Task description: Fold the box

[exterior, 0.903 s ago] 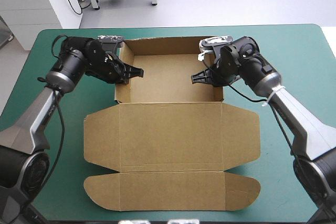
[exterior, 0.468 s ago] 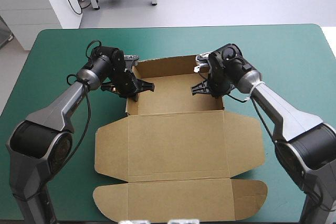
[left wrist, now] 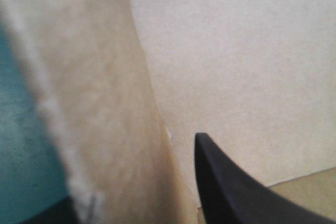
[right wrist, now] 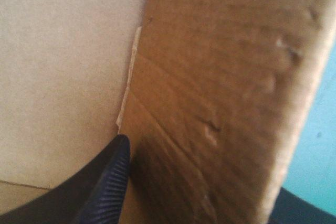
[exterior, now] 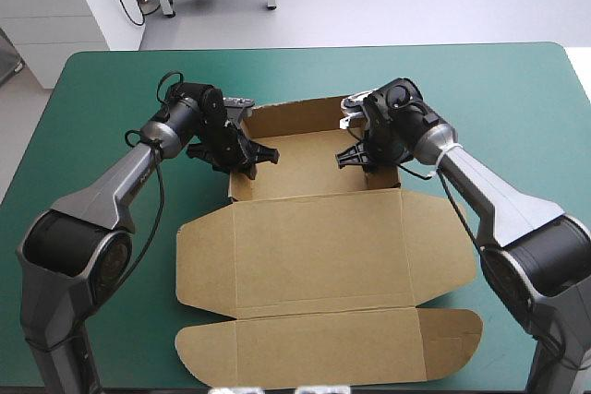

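Note:
The brown box lies mid-table as an open tray with its walls raised. Its lid and front flap lie flat toward the near edge. My left gripper straddles the tray's left wall and is partly open. In the left wrist view that wall runs between my fingers, one black finger inside the tray. My right gripper is partly open around the right wall. The right wrist view shows this wall with one finger on its inner side.
The teal-green cover shows on both sides of the box and beyond its back wall. The lid's rounded front flap reaches close to the table's near edge.
The box has slid to the right and turned slightly. Both arms have come down and inward, and the grippers are now opening around the side walls.

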Available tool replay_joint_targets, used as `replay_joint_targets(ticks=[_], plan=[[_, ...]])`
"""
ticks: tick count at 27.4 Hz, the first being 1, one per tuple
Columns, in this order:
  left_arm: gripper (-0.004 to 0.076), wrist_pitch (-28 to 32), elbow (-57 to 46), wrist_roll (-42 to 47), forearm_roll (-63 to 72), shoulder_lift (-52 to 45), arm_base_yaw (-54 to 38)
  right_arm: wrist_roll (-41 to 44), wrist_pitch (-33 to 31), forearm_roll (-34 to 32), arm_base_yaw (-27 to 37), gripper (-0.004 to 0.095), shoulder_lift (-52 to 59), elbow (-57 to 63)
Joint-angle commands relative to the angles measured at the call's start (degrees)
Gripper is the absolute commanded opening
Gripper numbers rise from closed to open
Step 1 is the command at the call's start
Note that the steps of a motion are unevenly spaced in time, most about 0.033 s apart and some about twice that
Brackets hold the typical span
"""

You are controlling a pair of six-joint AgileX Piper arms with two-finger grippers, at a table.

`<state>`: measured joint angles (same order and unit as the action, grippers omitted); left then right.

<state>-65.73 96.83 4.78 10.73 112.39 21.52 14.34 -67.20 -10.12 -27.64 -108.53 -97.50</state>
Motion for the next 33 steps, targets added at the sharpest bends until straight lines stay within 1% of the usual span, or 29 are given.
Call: replay_joint_targets(ticks=[1, 3, 5, 8, 10, 13, 16, 19, 22, 23, 25, 27, 30, 31, 32, 33], plan=[[0.0448, 1.9, 3.7, -0.5, 3.0, -3.1, 0.7, -0.8, 1.4, -3.7, -0.3, 0.0476, 2.8, -1.8], [0.0533, 1.7, 4.7, -0.5, 3.0, -3.1, 0.7, -0.9, 1.0, -4.6, -0.3, 0.0476, 2.8, -1.8], [0.0569, 1.6, 5.5, -0.5, 3.0, -3.1, 0.7, -0.9, 1.0, -4.2, -0.3, 0.0474, 2.8, -2.4], [0.0568, 1.6, 5.8, -0.5, 3.0, -3.1, 0.7, -0.9, 2.5, -3.8, -0.3, 0.0474, 2.8, -2.8], [0.0568, 1.4, 5.8, -0.5, 3.0, -3.1, 0.7, -0.9, 3.0, -5.3, -0.3, 0.0474, 2.8, -3.1], [0.0568, 1.4, 5.9, -0.5, 2.4, -3.2, 0.7, -1.0, 2.3, -8.3, -0.3, 0.0474, 2.8, -5.3], [0.0568, -0.2, 8.4, -0.5, 1.3, -3.2, 0.7, -1.5, -0.5, -10.9, -0.3, 0.0469, 2.8, -9.7], [0.0568, -3.7, 13.6, -0.5, -1.7, -3.2, 0.7, -4.0, -3.9, -11.1, -0.3, 0.0466, 2.8, -15.0], [0.0568, -8.3, 21.6, -0.5, -5.0, -3.2, 0.7, -7.3, -4.2, -10.4, -0.3, 0.0466, 3.1, -20.0], [0.0568, -8.3, 26.1, -0.5, -5.2, -4.0, 0.7, -7.4, -4.2, -10.1, -0.3, 0.0466, 3.4, -22.2], [0.0552, -8.1, 29.2, 0.0, -4.8, -5.5, 0.7, -7.0, -4.2, -9.9, -0.3, 0.0466, 3.5, -23.3], [0.0504, -8.1, 31.2, 0.0, -4.8, -7.2, 0.7, -4.8, -4.2, -9.1, -0.3, 0.0466, 3.9, -23.2], [0.0376, -8.3, 31.6, -1.0, -6.5, -11.2, 0.7, -4.1, -4.2, -6.9, -0.3, 0.0467, 3.9, -22.5], [0.0253, -8.3, 31.5, -3.0, -8.8, -13.9, 0.7, -4.1, -4.2, -6.1, -0.3, 0.0467, 3.8, -21.1], [0.0112, -8.3, 30.9, -3.2, -10.7, -16.9, 0.7, -3.3, -4.2, -6.1, 0.1, 0.0467, 3.8, -19.3], [0.0041, -8.3, 30.4, -3.2, -11.6, -18.1, 0.7, -3.0, -4.2, -6.0, 0.5, 0.0467, 3.8, -18.1]])
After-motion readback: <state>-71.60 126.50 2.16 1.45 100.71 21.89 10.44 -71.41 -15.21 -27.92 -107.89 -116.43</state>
